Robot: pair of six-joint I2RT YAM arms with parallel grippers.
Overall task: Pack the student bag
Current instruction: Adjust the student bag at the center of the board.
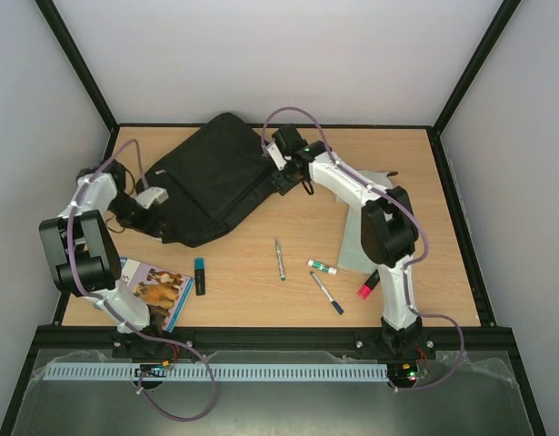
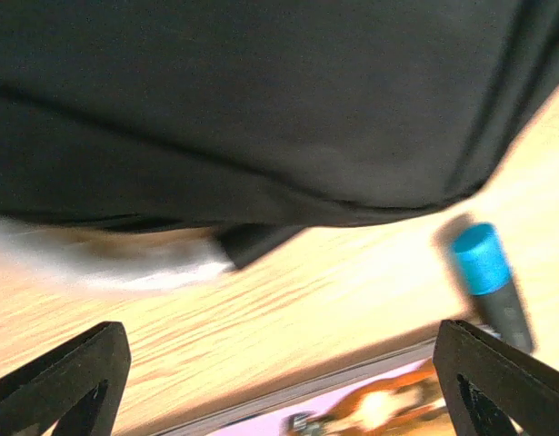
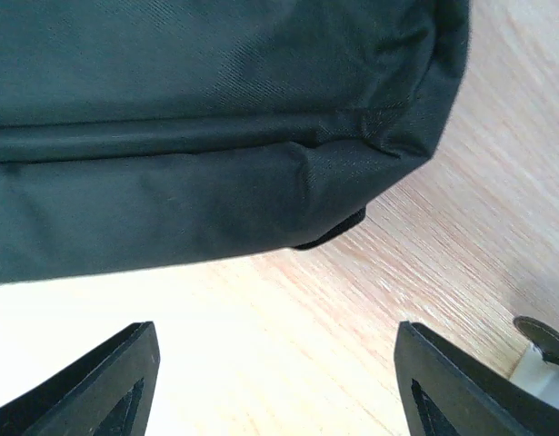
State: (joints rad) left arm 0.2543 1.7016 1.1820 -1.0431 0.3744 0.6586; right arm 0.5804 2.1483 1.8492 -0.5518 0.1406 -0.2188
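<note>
1. Left wrist view first: the left gripper is spread wide. Both dark fingers poke in at the bottom corners with only table and a bit of book between them, so it's got hold of nothing.
2. Right down by those fingers is the edge of a colourful book. A blue-capped marker lies just above the right-hand finger.
3. Ahead of the fingers, the student bag fills the whole top of the view, with its black edge resting on the wood clear of the fingers. A blurry pale smear sits under that edge; no idea what it is.
4. In the right wrist view the right gripper is also wide open and empty, with wood between its fingers. The bag's rounded corner, seam and all, sits just ahead of it and isn't touching.
5. The top view gives the poses the wrist cams can't. The left arm is folded back on itself, with its hand at the bag's left end. The right arm is stretched long, with its hand at the bag's right end. So the bag lies between the two hands.
6. Only the top view shows the stuff back behind the right hand: a silver pen, a green-capped marker, a dark blue pen, a pink highlighter, and a greyish pouch partly under the arm.
</note>
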